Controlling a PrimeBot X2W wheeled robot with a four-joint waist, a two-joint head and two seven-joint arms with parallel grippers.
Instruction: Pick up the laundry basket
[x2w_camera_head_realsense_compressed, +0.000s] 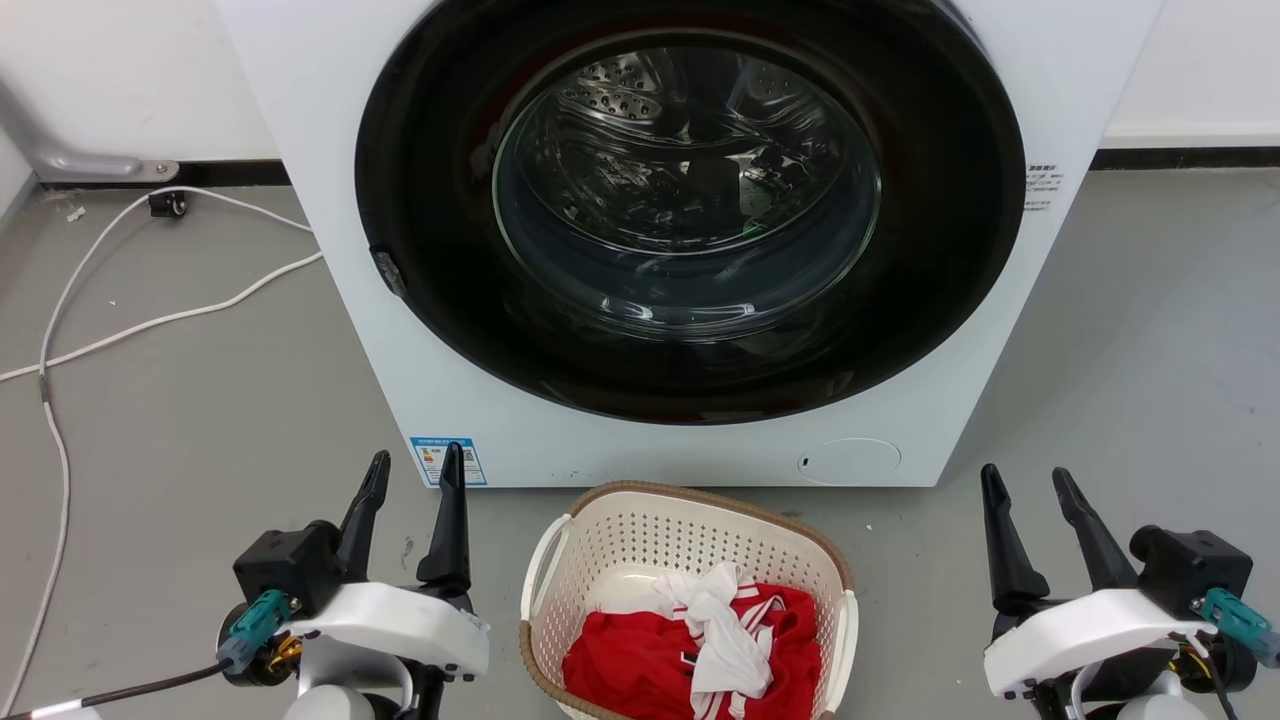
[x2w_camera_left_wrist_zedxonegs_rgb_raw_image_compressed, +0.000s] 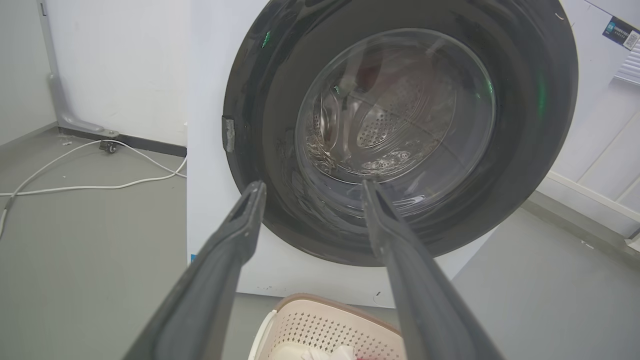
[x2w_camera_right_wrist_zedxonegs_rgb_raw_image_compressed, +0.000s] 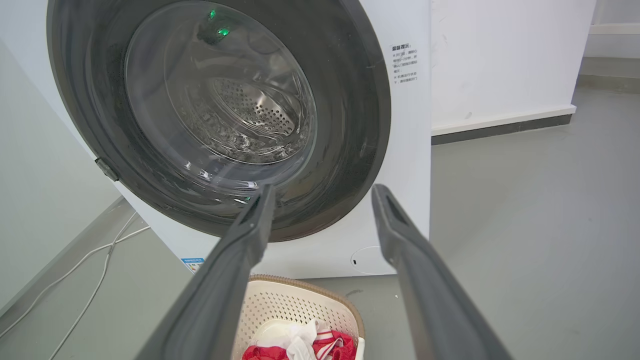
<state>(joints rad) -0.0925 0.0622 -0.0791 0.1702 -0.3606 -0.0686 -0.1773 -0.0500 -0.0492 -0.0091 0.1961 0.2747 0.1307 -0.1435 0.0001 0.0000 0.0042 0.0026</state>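
Laundry basket stands just before the washing machine, holding red and white clothes; left gripper and right gripper flank it, fingers apart, neither touching. Grasp and lift remain.

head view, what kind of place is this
Likely a laundry area, perhaps a bare test room: a front-loading washing machine stands on a grey floor, a laundry basket with red and white clothes sits before it, and a white cable lies nearby.

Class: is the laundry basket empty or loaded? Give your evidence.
Loaded, partly. The laundry basket stands upright with red and white clothes bunched in its bottom, below the rim.
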